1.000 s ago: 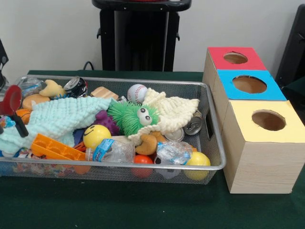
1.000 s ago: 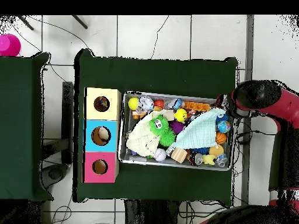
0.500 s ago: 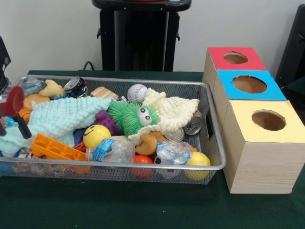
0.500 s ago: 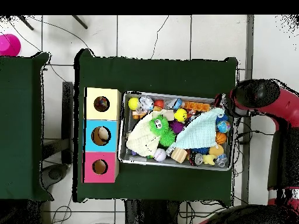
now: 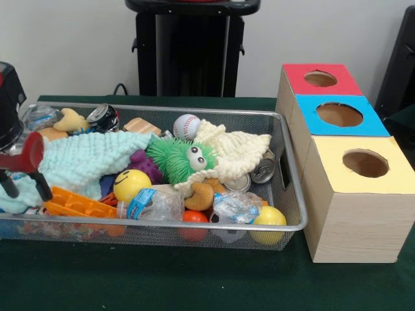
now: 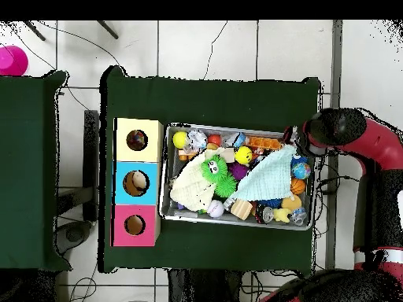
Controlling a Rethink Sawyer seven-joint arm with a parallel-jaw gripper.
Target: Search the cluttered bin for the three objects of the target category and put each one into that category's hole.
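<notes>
The wire mesh bin (image 5: 194, 224) lies on the green table, full of toys; it also shows in the overhead view (image 6: 236, 128). The round hole (image 5: 365, 163) sits in the yellow top of the largest wood-grain box, right of the bin, and at the left in the overhead view (image 6: 137, 140). My gripper (image 5: 24, 186) hangs at the bin's left end with its two black fingers apart, astride the left edge of a mint knitted cloth (image 5: 84, 159). It looks open. In the overhead view my red arm (image 6: 346, 130) covers the gripper.
The bin also holds a cream cloth (image 5: 237, 152), a green fuzzy toy (image 5: 178, 159), a baseball (image 5: 187, 126), a yellow smiley ball (image 5: 130, 183), another yellow ball (image 5: 269, 217), cans and crushed bottles. Blue-topped (image 5: 339, 115) and red-topped (image 5: 321, 79) boxes stand behind the yellow one.
My gripper has moved lower and a little further in over the bin's left end. The mint cloth's near corner looks slightly pulled. The orange tray beside the gripper has also shifted a little.
</notes>
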